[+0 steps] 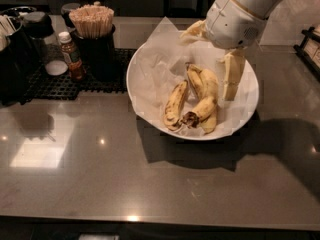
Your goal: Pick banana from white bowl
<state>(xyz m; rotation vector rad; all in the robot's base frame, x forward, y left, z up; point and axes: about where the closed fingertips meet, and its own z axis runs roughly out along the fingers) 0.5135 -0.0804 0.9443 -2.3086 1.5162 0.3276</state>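
1. Over the right half of the white bowl [133, 91] hovers the gripper [212, 57], spread wide and holding nothing.
2. Mid-bowl lies the banana [207, 86] on crumpled paper [155, 59], touching two other bananas [175, 104].
3. It is probably light, soft-skinned and easily bruised, so a gentle pinch across the thick middle looks best.

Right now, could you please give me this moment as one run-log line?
tool: over right side of white bowl | banana: lying in bowl, not lifted | other bananas: two beside it
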